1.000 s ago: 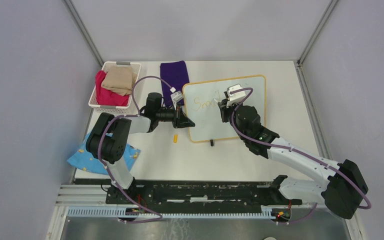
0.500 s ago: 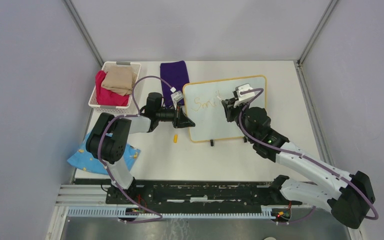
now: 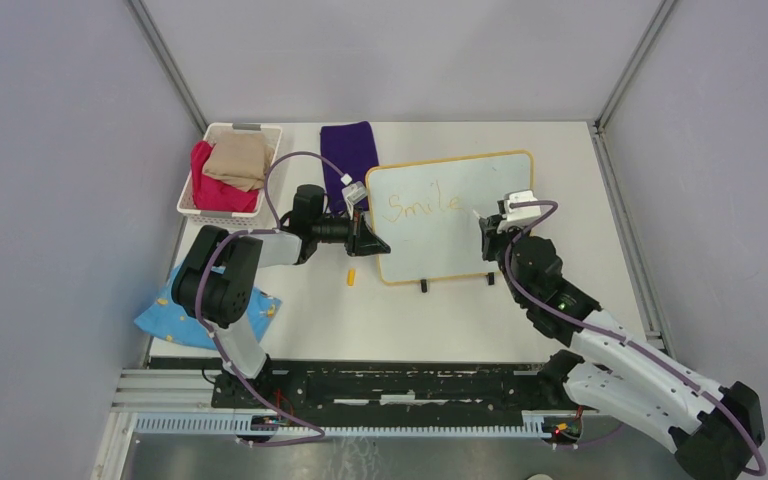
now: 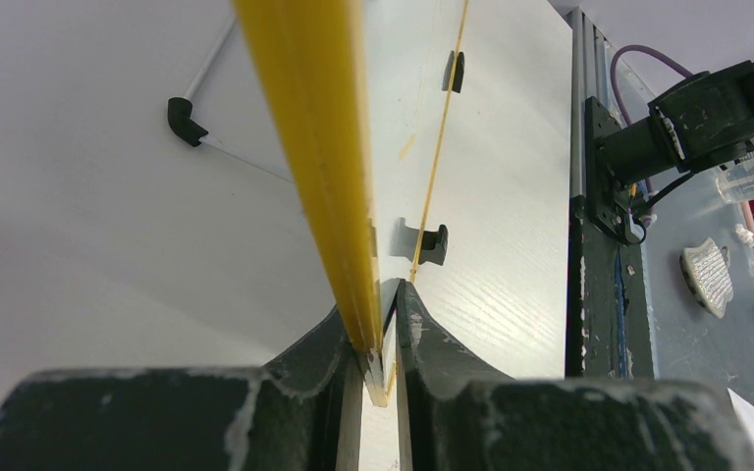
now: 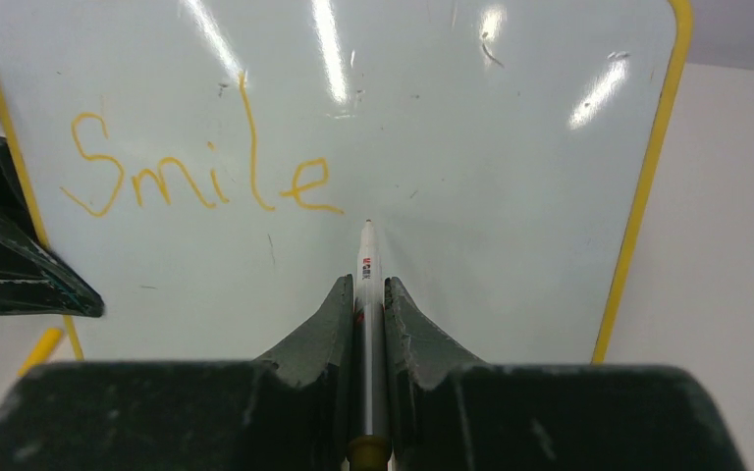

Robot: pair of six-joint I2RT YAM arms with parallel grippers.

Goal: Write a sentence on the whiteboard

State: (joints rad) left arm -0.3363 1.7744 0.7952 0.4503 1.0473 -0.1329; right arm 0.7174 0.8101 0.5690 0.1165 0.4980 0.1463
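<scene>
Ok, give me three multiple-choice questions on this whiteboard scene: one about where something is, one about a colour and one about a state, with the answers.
1. Where does the left gripper hold the whiteboard?
A. its far edge
B. its left edge in the top view
C. its right edge in the top view

2. What colour is the writing?
A. blue
B. black
C. orange-yellow

3. What is the right gripper doing?
A. shut on the marker
B. open and empty
C. shut on a cloth

Answers:
1 B: the top view shows it at that edge, and the left wrist view shows it pinched on the yellow frame.
2 C: the word Smile reads orange-yellow in the right wrist view.
3 A: the marker sits clamped in it, with its tip pointing at the board.
</scene>
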